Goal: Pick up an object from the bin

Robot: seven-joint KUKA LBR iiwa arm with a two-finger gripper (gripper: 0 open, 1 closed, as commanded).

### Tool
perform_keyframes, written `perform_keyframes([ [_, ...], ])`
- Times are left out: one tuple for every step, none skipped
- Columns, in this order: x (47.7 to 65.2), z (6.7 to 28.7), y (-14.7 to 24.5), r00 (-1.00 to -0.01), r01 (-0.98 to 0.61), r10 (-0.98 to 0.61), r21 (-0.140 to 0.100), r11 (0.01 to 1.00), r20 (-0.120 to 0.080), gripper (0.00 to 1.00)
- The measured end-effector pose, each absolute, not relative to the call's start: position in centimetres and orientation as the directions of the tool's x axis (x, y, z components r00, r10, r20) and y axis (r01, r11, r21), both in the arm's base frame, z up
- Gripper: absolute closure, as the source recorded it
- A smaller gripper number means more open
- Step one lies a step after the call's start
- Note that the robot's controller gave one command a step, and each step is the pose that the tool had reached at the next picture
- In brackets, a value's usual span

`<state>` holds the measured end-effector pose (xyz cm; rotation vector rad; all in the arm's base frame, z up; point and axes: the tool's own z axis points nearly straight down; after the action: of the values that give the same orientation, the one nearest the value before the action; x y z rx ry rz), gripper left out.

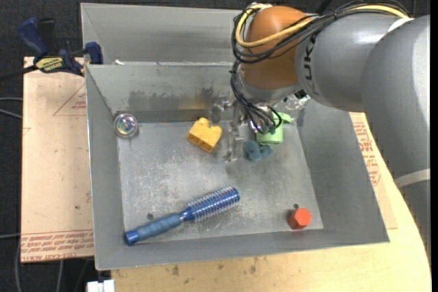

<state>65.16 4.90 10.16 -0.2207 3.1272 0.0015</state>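
Gripper [231, 144] low over the bin [102, 167] floor, upper middle, between a yellow block [204, 134] and a teal piece [258, 150].

The gripper's tip sits just right of the yellow block and just left of the teal piece. From this angle I cannot tell whether it touches either one, or whether it is open or closed. Nothing can be seen held in it. A green piece [274, 133] lies just beside the teal one, partly under the wrist cables. This group sits near the back wall. A shiny ball [126, 124] rests in the back-left corner against the wall. A blue hairbrush [185, 214] lies slantwise near the front edge, and a small orange-red block [299, 217] sits near the front-right corner. The floor is bare to the left of the yellow block and across the middle.
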Motion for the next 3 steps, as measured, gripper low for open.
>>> perform_keyframes([
  [63.6,10.0,4.9,-0.991,0.134,0.134,0.001,0.991,0.000,0.00],
  [65.2,7.1,4.9,-0.997,0.077,0.077,0.002,0.997,-0.008,0.00],
  [63.4,7.0,-4.3,-0.999,0.032,0.032,-0.003,0.999,-0.001,0.00],
])
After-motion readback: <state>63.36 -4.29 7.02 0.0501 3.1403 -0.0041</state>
